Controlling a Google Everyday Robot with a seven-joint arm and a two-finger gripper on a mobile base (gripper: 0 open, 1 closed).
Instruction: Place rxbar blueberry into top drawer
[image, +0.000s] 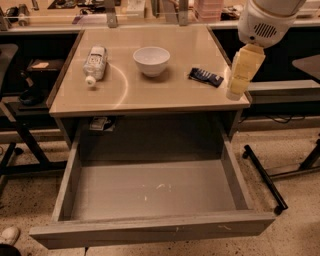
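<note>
An rxbar lies on the desk, right of a bowl. The gripper hangs just right of it, over the desk's edge. The drawer below stands open.

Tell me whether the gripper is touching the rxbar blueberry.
Apart. The camera view shows the gripper hanging over the right front corner of the table, with a thin strip of bare tabletop between it and the rxbar blueberry.
</note>
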